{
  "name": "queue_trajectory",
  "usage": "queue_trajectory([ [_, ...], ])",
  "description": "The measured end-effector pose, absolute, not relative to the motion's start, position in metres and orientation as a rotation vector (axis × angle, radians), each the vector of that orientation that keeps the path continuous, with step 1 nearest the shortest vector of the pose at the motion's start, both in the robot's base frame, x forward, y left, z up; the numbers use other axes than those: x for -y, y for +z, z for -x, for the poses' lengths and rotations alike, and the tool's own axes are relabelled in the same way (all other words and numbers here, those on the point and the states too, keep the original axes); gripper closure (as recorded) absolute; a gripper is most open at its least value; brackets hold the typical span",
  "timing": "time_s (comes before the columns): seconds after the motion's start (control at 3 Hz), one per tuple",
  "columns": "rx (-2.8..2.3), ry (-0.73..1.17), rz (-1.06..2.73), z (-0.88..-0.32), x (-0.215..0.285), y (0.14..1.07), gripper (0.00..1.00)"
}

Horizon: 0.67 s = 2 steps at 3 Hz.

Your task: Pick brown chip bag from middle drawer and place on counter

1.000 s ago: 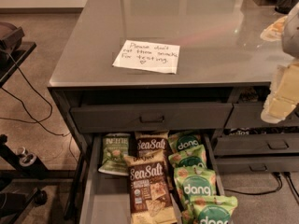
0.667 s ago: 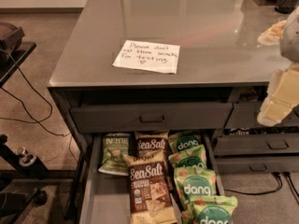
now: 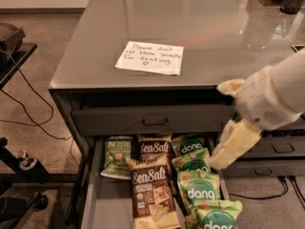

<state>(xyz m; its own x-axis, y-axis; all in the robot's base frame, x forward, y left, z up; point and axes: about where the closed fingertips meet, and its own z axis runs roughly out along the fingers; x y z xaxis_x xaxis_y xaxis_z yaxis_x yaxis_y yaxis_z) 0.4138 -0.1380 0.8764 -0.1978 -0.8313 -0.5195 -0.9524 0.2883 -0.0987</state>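
The brown chip bag (image 3: 150, 192), dark brown with white "SeaSalt" lettering, lies in the front middle of the open middle drawer (image 3: 107, 206). A smaller alike bag (image 3: 155, 148) lies behind it. My gripper (image 3: 229, 116), on a white arm from the right, hangs open and empty in front of the cabinet. It is above the drawer's right side and to the upper right of the brown bag. One yellowish finger (image 3: 234, 143) points down towards the green bags. The grey counter (image 3: 200, 27) carries a white handwritten note (image 3: 150, 57).
Several green "dang" bags (image 3: 201, 190) fill the drawer's right side. A pale green-and-white bag (image 3: 116, 156) lies at the left. A shut drawer (image 3: 152, 119) sits above. Narrower drawers (image 3: 281, 149) are at the right. A black stand with cables (image 3: 14, 46) is at the left.
The arm has swung left and down from the right edge, bringing the gripper over the right side of the open drawer. The bags have not moved.
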Motion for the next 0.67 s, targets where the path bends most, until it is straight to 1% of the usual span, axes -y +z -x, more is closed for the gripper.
queue_trajectory([
  [0.67,-1.984,0.775,1.411,-0.397,0.024,0.754,0.00],
])
